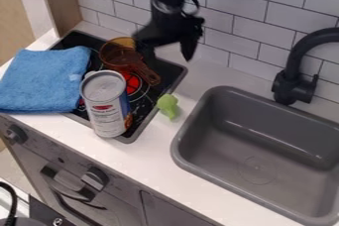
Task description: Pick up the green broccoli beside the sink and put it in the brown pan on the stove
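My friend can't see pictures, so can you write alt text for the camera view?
An open black tool hangs near the back of a toy stove, beside an orange see-through pan. A tall can stands on the stove, a blue towel overlaps one edge, and a green toy lies beside a gray sink.

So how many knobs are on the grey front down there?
2: a left knob below the blue towel, and a right knob below the can. More may be hidden past the left edge.
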{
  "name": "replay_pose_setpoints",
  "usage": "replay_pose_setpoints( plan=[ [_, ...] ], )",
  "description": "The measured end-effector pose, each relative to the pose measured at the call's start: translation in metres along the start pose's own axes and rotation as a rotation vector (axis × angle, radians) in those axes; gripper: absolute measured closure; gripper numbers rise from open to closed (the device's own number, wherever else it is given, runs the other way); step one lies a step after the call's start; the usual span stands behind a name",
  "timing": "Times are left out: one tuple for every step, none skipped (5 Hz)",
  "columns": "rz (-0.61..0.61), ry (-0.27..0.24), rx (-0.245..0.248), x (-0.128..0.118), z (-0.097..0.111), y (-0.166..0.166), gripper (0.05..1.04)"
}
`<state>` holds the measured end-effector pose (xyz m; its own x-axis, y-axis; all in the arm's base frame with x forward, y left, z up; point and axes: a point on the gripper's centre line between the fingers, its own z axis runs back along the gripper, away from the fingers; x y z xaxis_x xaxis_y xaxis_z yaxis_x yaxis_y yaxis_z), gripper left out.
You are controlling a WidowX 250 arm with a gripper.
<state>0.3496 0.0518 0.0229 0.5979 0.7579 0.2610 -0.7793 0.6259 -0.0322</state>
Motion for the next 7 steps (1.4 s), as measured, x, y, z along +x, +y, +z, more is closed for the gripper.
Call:
replay_pose_setpoints(
  plan=[
    [0.109, -0.002, 0.039, -0.012, -0.023, -0.003, 0.083],
    [0.257, -0.058, 0.033, -0.014, -0.029, -0.003, 0.083],
    [0.352, -0.055, 0.03, -0.018, -0.032, 0.001, 0.083],
    [0.433, -0.065, 0.043, -0.021, -0.039, 0.007, 0.083],
    [0.495, -0.055, 0.049, -0.026, -0.051, 0.008, 0.083],
    [0.539, -0.043, 0.042, -0.035, -0.061, 0.012, 0.083],
    [0.571, -0.052, 0.031, -0.042, -0.068, 0.013, 0.133]
  ],
)
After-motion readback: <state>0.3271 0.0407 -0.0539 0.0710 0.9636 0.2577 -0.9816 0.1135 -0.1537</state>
